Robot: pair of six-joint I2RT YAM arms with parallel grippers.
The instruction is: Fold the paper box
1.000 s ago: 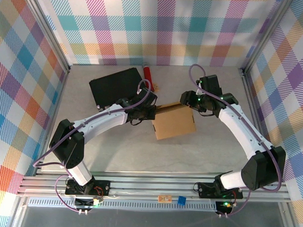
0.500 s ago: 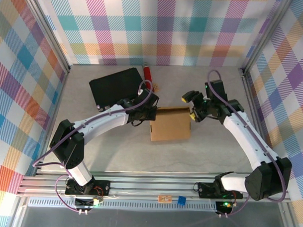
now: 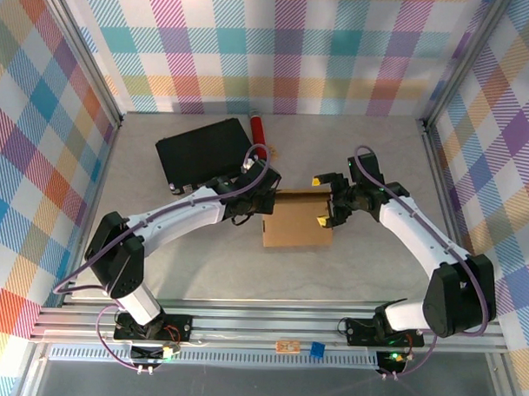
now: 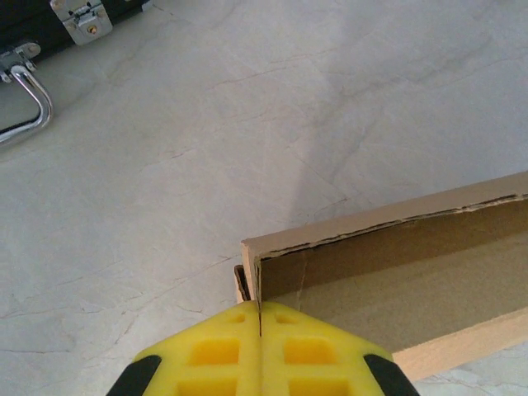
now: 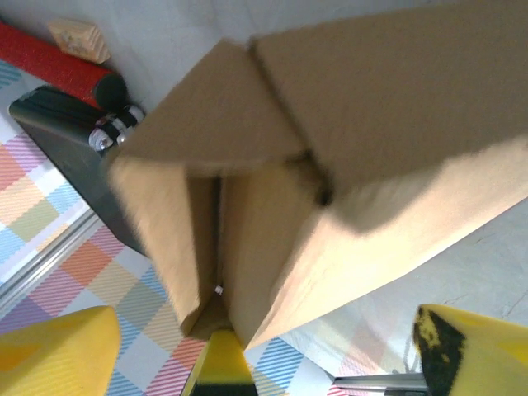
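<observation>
The paper box (image 3: 297, 220) is a deep, narrow brown cardboard box held upright in the middle of the table. My left gripper (image 3: 263, 199) is at its left end, shut on the thin upright cardboard wall. In the left wrist view the yellow fingers (image 4: 206, 351) pinch that wall at the corner (image 4: 260, 309) of the box (image 4: 396, 272). My right gripper (image 3: 325, 200) stands open at the box's right end, one finger beyond its far corner and one by its right edge. In the right wrist view the blurred box (image 5: 346, 132) looms close ahead of the wide-apart right gripper (image 5: 264, 355).
A black case (image 3: 201, 152) with a metal handle (image 4: 21, 99) lies at the back left. A red cylinder (image 3: 256, 126) and a small wooden block (image 5: 78, 37) lie behind the box. Metal frame rails and plaid walls enclose the table.
The right gripper opened wide and came down to the box's right end. The box turned from tilted to square with the table edge. The left gripper stayed shut on the box wall.
</observation>
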